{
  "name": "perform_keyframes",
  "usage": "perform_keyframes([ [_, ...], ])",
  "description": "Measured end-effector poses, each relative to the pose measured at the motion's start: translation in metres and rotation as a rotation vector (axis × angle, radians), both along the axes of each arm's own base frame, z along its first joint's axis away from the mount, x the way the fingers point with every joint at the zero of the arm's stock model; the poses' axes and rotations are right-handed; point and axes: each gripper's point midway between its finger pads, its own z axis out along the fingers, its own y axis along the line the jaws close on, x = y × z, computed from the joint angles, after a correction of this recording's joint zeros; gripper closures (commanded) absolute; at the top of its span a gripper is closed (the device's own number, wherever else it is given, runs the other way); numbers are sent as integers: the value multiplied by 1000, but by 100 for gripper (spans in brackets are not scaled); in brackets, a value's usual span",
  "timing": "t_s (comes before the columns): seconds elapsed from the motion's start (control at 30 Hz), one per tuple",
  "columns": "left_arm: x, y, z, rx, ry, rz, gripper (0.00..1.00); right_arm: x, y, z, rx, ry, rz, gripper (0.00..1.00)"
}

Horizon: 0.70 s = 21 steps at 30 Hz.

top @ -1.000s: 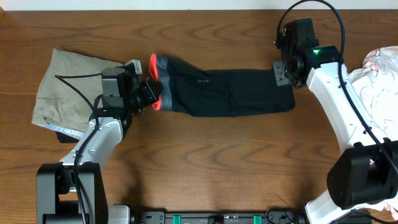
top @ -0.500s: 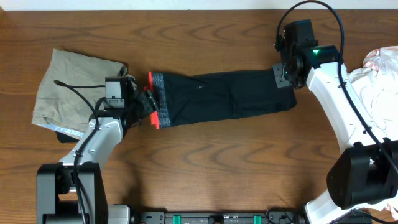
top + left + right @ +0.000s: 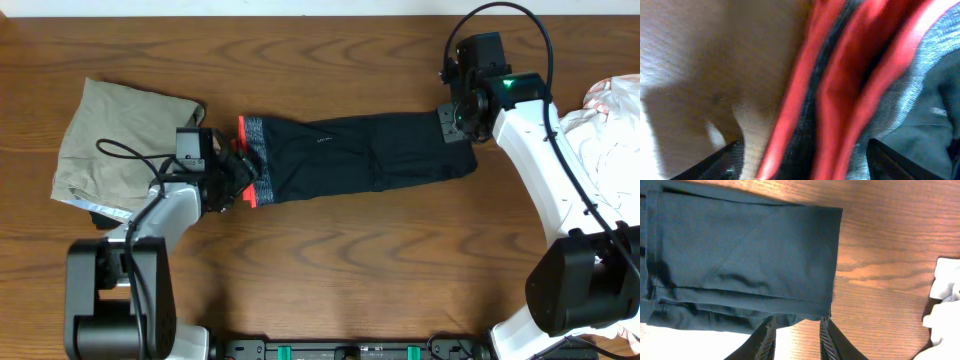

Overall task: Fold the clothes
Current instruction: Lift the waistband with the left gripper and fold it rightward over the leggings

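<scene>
left end effector (image 3: 237, 172), fingers spread, sits at the orange-edged waistband of the black trousers (image 3: 350, 155) mid-frame; right end effector (image 3: 796, 332) hovers over their cuff on the counter (image 3: 330, 270).

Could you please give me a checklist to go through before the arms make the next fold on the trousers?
1. The left gripper is open around the waistband: ok.
2. The right gripper holds the leg hem: no.
3. The trousers lie stretched lengthwise on the table: ok.
4. The khaki garment lies apart from the trousers: ok.
5. The white cloth lies apart from the leg hem: ok.
</scene>
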Motion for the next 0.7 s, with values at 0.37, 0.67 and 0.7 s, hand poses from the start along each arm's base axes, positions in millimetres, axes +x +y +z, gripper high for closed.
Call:
perform_keyframes([
  [0.37,14,-37,0,-247,1,-69,40,-1,2,-1,15,6,-6,72],
  [0.67,12,-43,-6,-284,4,-83,61,-3,3,-1,22,14,-11,72],
  [0.7,12,-43,-6,-286,1,-84,63,-3,3,-1,22,15,-11,72],
])
